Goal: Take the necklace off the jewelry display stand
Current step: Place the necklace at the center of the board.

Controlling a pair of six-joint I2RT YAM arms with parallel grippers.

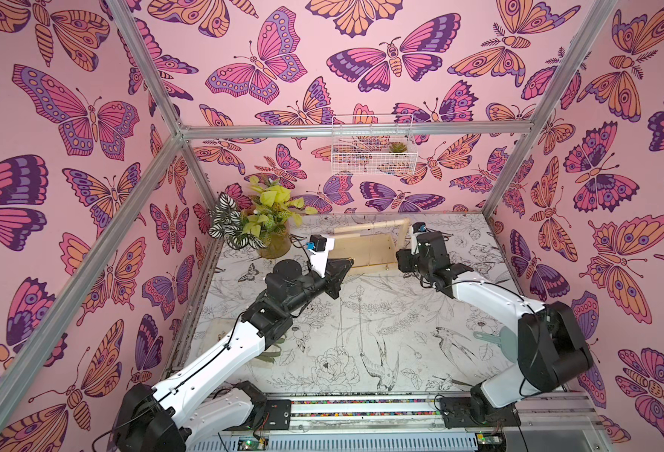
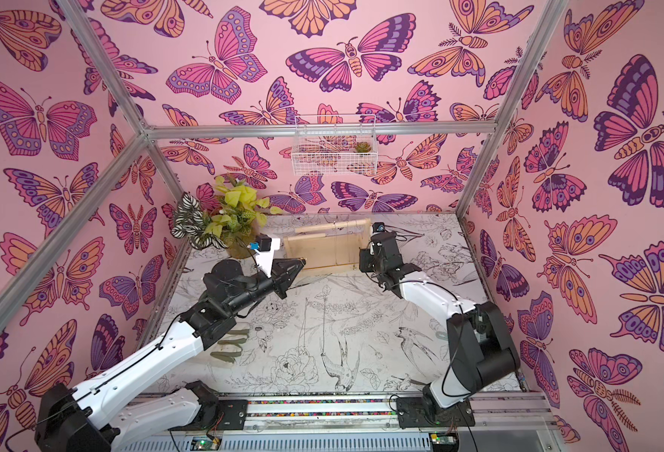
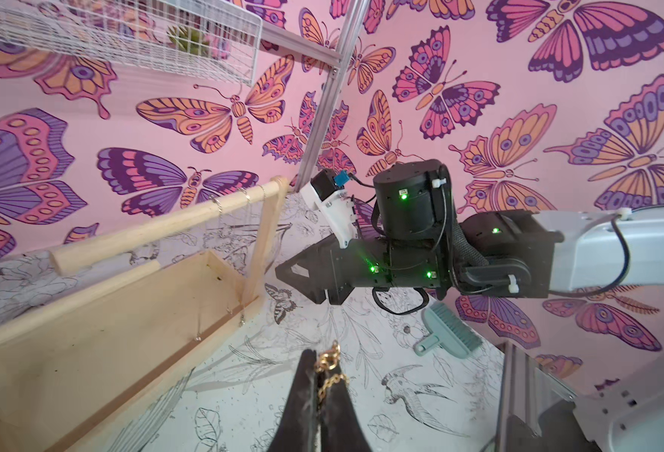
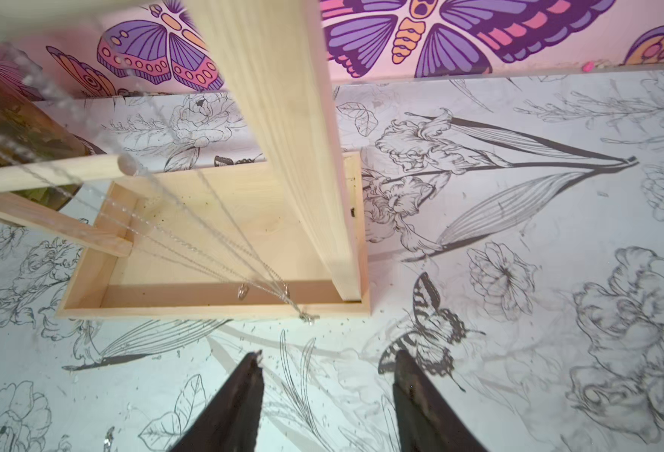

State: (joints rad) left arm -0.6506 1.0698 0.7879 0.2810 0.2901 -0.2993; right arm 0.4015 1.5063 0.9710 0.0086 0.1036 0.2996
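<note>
Status: gold link-chain necklace (image 3: pixel 327 364) is pinched at the tip of the left gripper (image 3: pixel 316 368), jaws closed tight on a bunch of links near the clasp. The rest of the chain is hidden under the fingers. No gold shows on the round wooden crossbar (image 3: pixel 189 219), so I read it as off the bar; can't confirm the free end.

Handling: light, limp, no stiffness. The smooth links can slide out of a loose pinch and snag on wood corners or other chains. Best hold is what it has now, several links bunched, or the clasp. Lift gently, no yanking.

In a top view that grip sits at 8 o'clock of the pale unfinished wooden jewelry display stand (image 1: pixel 365 250), over its base edge. The stand is at 12 o'clock on the flower-print tabletop (image 1: pixel 381 332).

Thin silver chains (image 3: pixel 216 204) hang from the crossbar near the stand's 3 o'clock upright, pendants (image 4: pixel 243 291) low by the base.

Right gripper (image 4: pixel 328 354) is at the stand's 3 o'clock side, jaws partway apart, nothing between them, well apart from the gold necklace.
</note>
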